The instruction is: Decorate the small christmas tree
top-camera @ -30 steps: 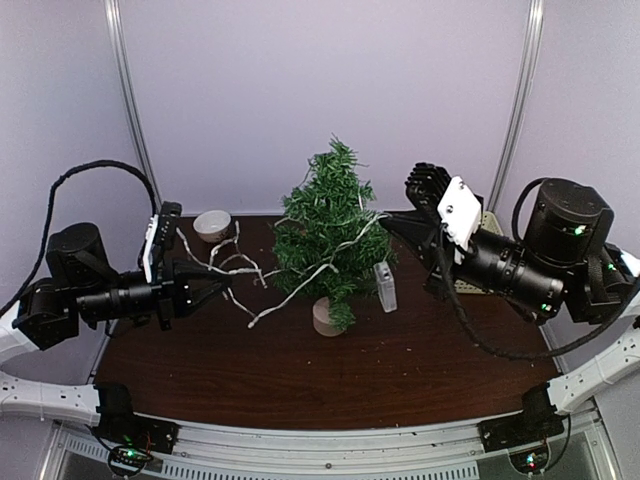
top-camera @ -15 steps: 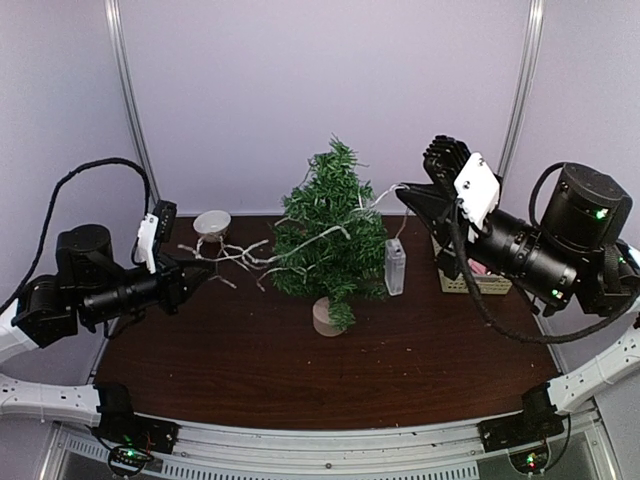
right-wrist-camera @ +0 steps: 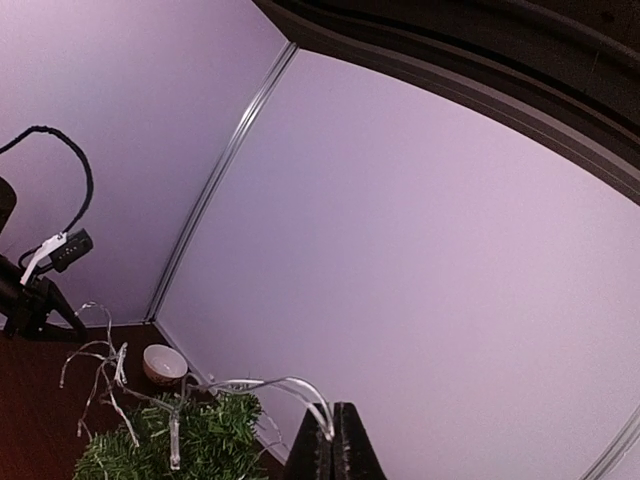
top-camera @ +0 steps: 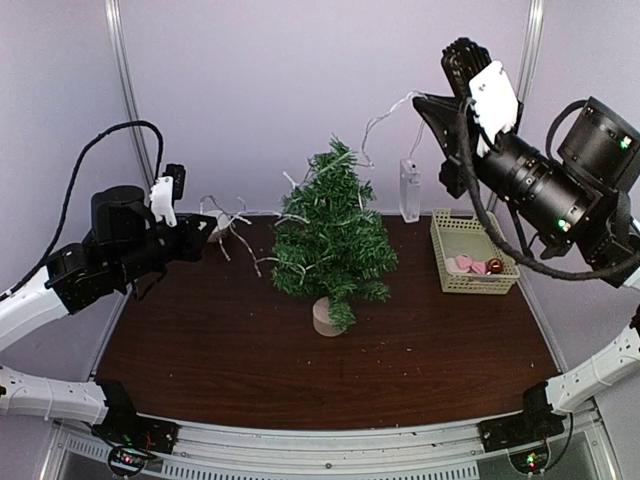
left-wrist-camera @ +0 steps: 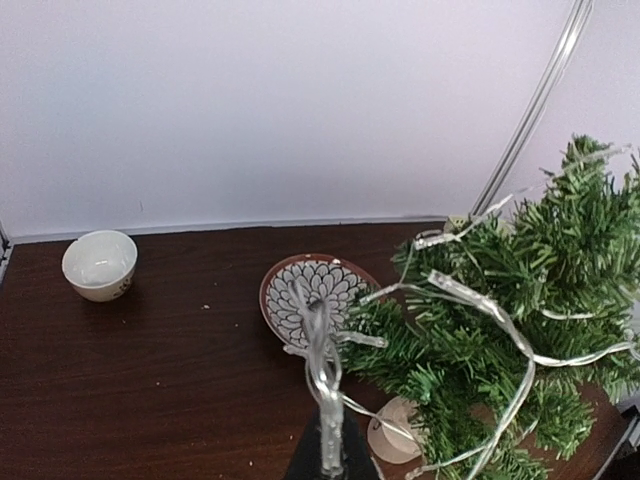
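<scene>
The small christmas tree (top-camera: 330, 235) stands mid-table on its pale base (top-camera: 325, 315). A clear light string (top-camera: 238, 216) runs from my left gripper (top-camera: 212, 226), over the branches, up to my right gripper (top-camera: 420, 100). Both grippers are shut on it. The left holds a bunched end (left-wrist-camera: 322, 365) well above the table beside the tree (left-wrist-camera: 520, 310), its fingertips (left-wrist-camera: 330, 455) pinched together. The right, raised high to the right of the treetop, pinches the wire (right-wrist-camera: 275, 383) between its fingertips (right-wrist-camera: 335, 445). The string's clear battery box (top-camera: 409, 190) dangles below it, off the table.
A pale wicker basket (top-camera: 446, 262) with pink and red ornaments sits at the right of the table. A small white bowl (left-wrist-camera: 99, 264) and a patterned plate (left-wrist-camera: 335, 280) lie at the back left, behind the tree. The purple back wall stands close behind.
My right gripper has risen up and to the right with the string, lifting the battery box higher and uncovering the basket. My left gripper has moved toward the back wall with its end.
</scene>
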